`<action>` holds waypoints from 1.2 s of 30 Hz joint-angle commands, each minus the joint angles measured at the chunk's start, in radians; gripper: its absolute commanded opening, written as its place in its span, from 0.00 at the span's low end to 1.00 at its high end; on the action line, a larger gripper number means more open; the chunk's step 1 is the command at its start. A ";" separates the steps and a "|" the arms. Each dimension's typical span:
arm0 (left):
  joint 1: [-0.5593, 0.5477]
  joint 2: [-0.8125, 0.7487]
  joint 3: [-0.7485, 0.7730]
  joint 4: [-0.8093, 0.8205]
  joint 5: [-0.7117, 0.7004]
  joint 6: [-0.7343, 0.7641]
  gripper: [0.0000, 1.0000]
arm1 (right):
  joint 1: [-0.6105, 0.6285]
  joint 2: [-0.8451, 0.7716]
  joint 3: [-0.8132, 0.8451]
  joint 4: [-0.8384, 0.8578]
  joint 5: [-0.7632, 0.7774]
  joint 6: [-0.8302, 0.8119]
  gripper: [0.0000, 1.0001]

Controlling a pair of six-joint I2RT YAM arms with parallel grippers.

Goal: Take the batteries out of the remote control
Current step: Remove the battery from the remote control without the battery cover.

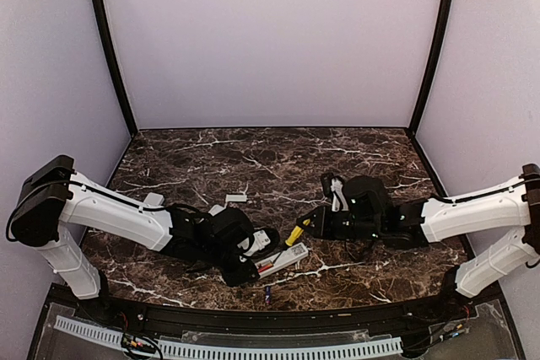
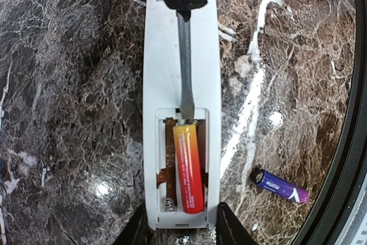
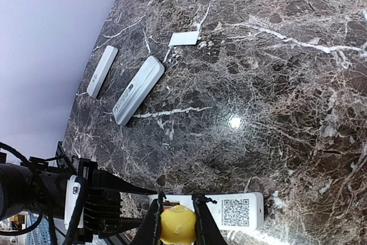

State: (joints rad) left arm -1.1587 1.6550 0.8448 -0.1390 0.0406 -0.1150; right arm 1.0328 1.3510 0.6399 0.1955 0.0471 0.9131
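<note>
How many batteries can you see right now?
2. One orange-red cylindrical battery sits inside the opened white remote; one purple cylindrical battery lies loose on the marble table beside it. Others may be hidden.

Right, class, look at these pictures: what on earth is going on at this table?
The left arm grips a white remote between its jaws, with its battery bay open and facing up. The right arm holds a yellow-handled screwdriver in its jaws, the blade tip set against the end of the orange-red battery in the bay. The bay's other half is empty, and a purple battery lies on the table next to the remote.
</note>
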 commanded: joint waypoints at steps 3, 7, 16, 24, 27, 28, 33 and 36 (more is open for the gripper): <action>0.002 0.001 0.004 -0.008 -0.006 0.011 0.23 | -0.006 0.027 0.023 0.000 0.009 -0.020 0.00; 0.002 0.004 0.007 -0.004 -0.010 0.020 0.23 | -0.006 0.047 0.027 0.019 -0.020 -0.025 0.00; 0.002 0.008 0.019 -0.005 -0.028 0.039 0.23 | -0.007 0.088 0.022 0.139 -0.155 0.023 0.00; 0.002 0.008 0.026 -0.009 -0.030 0.049 0.23 | -0.015 0.119 0.045 0.209 -0.274 0.076 0.00; 0.002 0.008 0.028 -0.013 -0.030 0.051 0.23 | -0.020 0.116 0.046 0.212 -0.299 0.093 0.00; 0.002 0.008 0.030 -0.015 -0.045 0.052 0.23 | -0.022 0.112 0.046 0.213 -0.304 0.094 0.00; 0.002 0.009 0.050 -0.039 -0.078 0.072 0.23 | -0.036 0.084 0.041 0.204 -0.321 0.098 0.00; 0.002 0.019 0.058 -0.045 -0.085 0.080 0.23 | -0.048 0.074 0.028 0.228 -0.342 0.114 0.00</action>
State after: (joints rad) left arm -1.1606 1.6550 0.8658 -0.1970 0.0036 -0.0586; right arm 0.9741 1.4540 0.6563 0.3134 -0.1131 0.9394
